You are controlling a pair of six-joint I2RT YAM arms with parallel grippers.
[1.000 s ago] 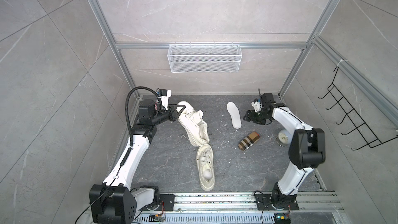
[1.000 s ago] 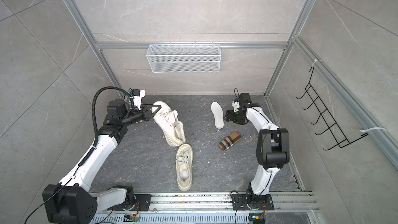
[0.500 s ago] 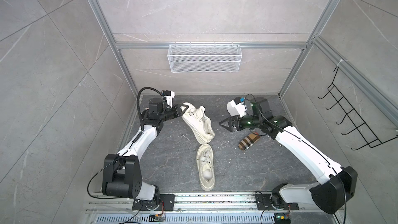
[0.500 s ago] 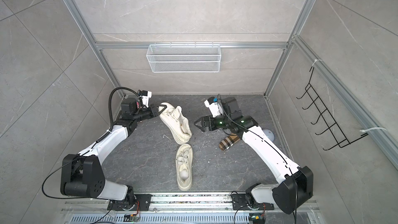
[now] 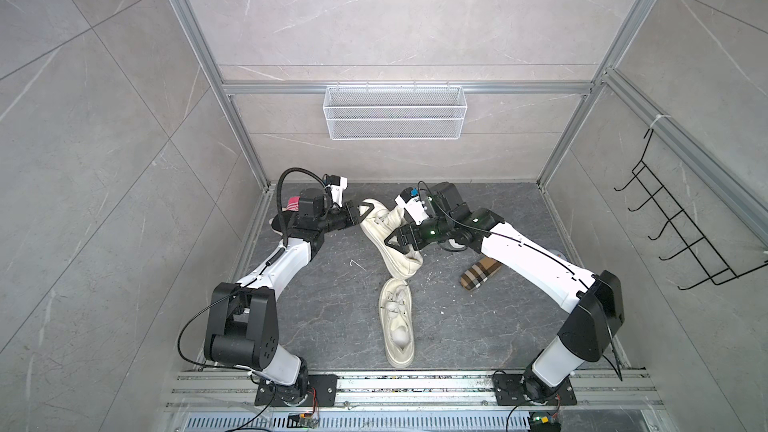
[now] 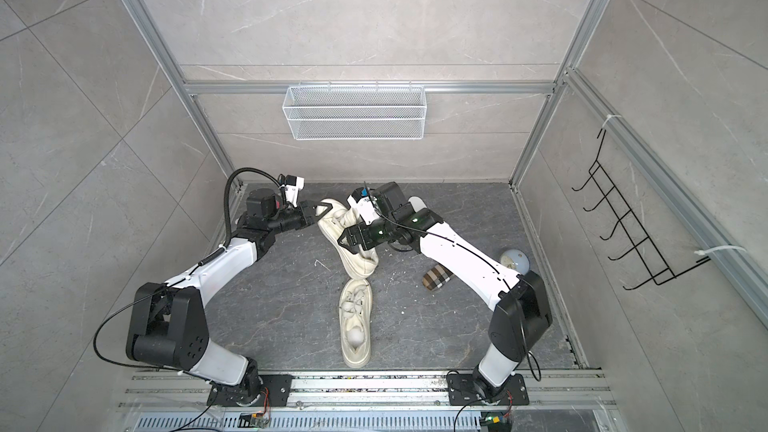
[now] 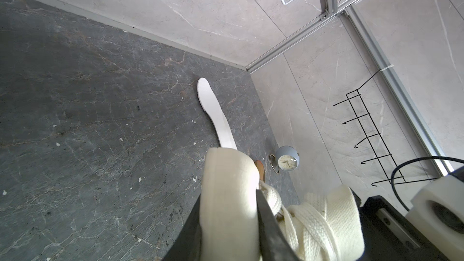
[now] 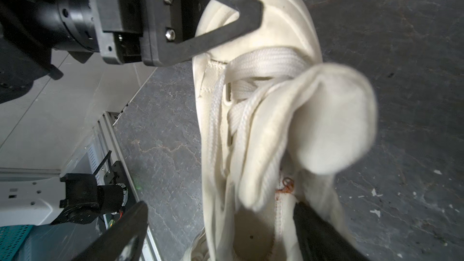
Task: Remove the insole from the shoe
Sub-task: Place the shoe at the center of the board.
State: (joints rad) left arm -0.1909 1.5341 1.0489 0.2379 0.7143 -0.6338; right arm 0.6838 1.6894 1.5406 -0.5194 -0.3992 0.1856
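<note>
Left wrist: 1 shoe (image 7: 228, 197), 1 insole (image 7: 216, 114)

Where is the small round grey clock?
In a top view, the small round grey clock sits on the dark floor by the right wall, near the checked brown slipper.

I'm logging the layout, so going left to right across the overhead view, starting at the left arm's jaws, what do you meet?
First the left gripper, jaws clamping the toe → cream sneaker → plaid object → alarm clock.
</note>
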